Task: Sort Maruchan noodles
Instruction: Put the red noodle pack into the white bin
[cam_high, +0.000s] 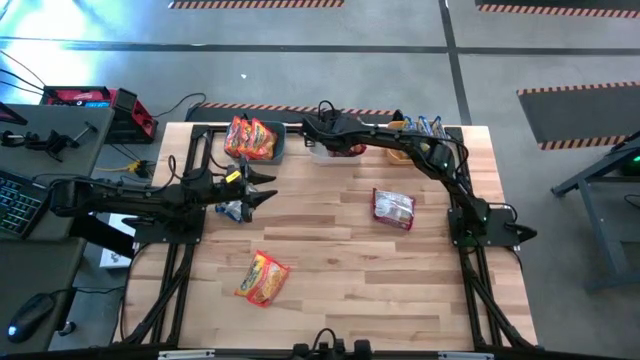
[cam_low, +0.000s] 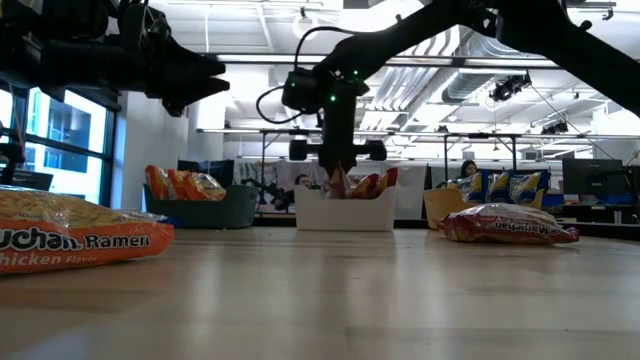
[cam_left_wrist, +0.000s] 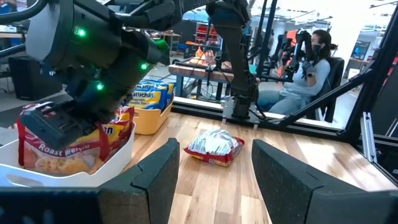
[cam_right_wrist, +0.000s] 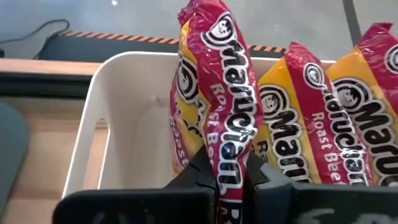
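My right gripper (cam_high: 330, 142) reaches over the white bin (cam_right_wrist: 93, 124) at the table's far edge and is shut on a maroon-and-yellow Roast Beef packet (cam_right_wrist: 217, 81). Two more such packets (cam_right_wrist: 323, 118) stand beside it in the bin. My left gripper (cam_high: 268, 195) hovers open over the table's left-centre, touching nothing. One maroon packet (cam_high: 393, 208) lies flat right of centre, also visible in the left wrist view (cam_left_wrist: 213, 146). An orange packet (cam_high: 262, 277) lies flat near the near edge. Orange packets (cam_high: 250, 138) fill the dark-blue bin and yellow-blue ones (cam_high: 420, 126) the orange bin. My right gripper pinches the Roast Beef packet between its two fingers at the packet's upper end (cam_right_wrist: 231, 168), coming from above and pointing down. The packet stands upright on edge, reaching down into the white bin next to the other packets; its lower end is hidden.
The three bins sit in a row along the far edge: dark-blue (cam_high: 280, 150), white (cam_low: 343, 212), orange (cam_low: 440, 208). A small bluish-white thing (cam_high: 232, 210) lies under my left arm. A person (cam_left_wrist: 311, 62) sits beyond the table. Bare wood lies in the middle and near right.
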